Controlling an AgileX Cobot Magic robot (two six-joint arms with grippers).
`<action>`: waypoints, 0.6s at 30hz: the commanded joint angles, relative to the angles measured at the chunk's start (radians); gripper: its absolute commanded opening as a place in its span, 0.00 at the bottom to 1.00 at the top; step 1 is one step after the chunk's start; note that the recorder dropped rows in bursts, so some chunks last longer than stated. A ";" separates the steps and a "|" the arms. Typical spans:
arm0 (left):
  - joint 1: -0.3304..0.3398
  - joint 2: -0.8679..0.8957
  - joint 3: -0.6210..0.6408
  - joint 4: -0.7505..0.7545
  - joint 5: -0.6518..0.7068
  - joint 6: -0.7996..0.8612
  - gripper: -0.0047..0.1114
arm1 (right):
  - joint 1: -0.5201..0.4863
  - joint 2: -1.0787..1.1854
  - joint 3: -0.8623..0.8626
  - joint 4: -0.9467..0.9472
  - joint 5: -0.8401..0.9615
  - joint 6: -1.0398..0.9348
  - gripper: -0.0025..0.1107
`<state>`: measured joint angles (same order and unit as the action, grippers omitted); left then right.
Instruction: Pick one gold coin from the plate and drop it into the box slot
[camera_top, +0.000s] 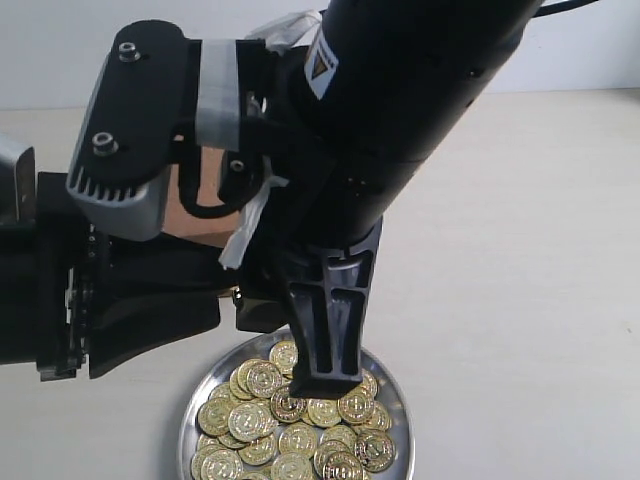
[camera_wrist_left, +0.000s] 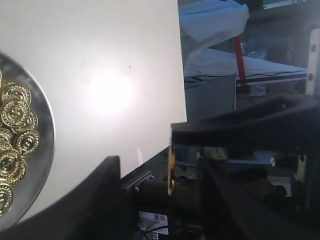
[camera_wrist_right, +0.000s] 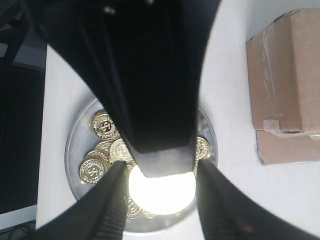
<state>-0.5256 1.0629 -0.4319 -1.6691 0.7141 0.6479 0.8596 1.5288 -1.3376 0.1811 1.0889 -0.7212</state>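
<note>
Gold coin (camera_wrist_left: 171, 167) edge-on, unclear if pinched in right pincer.

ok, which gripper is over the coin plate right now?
The right gripper: it points down onto the coins in the plate. The left gripper sits beside the plate, off its rim.

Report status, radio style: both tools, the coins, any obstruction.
Right tool above the coins in plate, grip unclear. Left tool part open. Box untouched, nothing blocking.
</note>
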 joint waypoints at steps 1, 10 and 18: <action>-0.001 0.046 -0.020 -0.025 0.052 0.048 0.45 | 0.002 -0.008 -0.007 0.003 0.001 0.002 0.26; -0.001 0.078 -0.025 -0.058 0.069 0.103 0.42 | 0.002 -0.008 -0.007 0.003 -0.002 0.002 0.26; -0.001 0.078 -0.025 -0.071 0.071 0.133 0.13 | 0.002 -0.008 -0.007 0.003 -0.002 0.002 0.26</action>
<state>-0.5256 1.1387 -0.4511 -1.7297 0.7732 0.7706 0.8596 1.5288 -1.3376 0.1830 1.0889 -0.7212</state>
